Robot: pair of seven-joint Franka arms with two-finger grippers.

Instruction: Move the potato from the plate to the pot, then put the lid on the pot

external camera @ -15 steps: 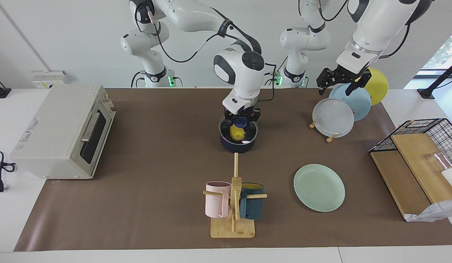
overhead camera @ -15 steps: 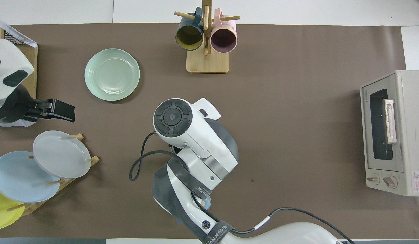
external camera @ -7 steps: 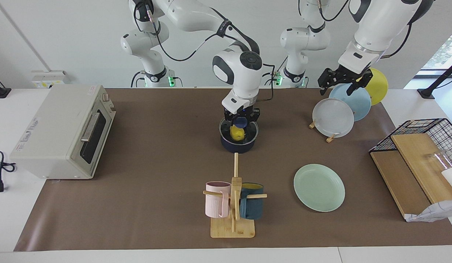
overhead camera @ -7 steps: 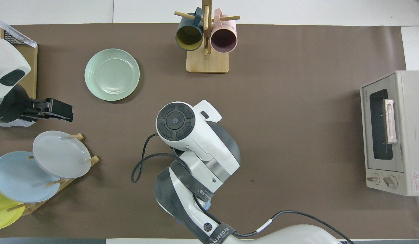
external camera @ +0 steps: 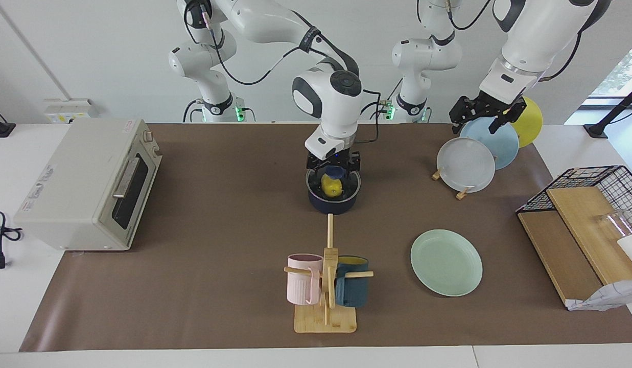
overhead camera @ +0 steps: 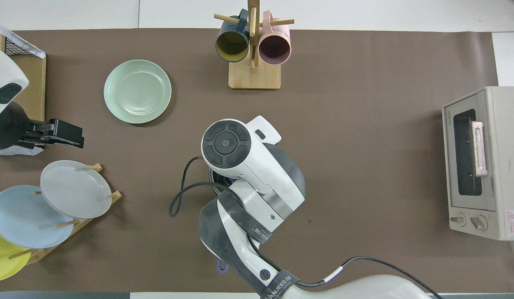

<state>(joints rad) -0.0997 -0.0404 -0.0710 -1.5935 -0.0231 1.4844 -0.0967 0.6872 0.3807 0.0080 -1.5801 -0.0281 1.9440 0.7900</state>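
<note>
From the facing view: pot (external camera: pixel 332 200) sits mid-table w/ the potato (external camera: pixel 330 186) inside, visible through the glass lid (external camera: pixel 351 187), which lies on the pot's rim. Right gripper (external camera: pixel 333 166) is just above the lid, over its blue knob — fingers look parted either side of the knob, not clamped on it. Mint plate (external camera: pixel 446 262) is bare, farther from the robots than the pot, toward the left arm's end. Left gripper (external camera: pixel 487 114) hangs in the air over the rack of upright plates (external camera: pixel 466 164); jaws apart, holding nothing. Mug stand (external camera: pixel 326 286) w/ pink and teal mugs is farther from the robots than the pot; toaster oven (external camera: pixel 88 184) at the right arm's end.

Overhead view: right arm's wrist (overhead camera: pixel 240 158) covers pot, lid & potato almost wholly — only a sliver of dark rim shows by the cable, so lid seating can't be read here. Plate (overhead camera: pixel 137 91) shows clearly w/ ridged rim. Left gripper (overhead camera: pixel 67 135) comes in sideways from the edge, between plate and rack (overhead camera: pixel 76 189).
</note>
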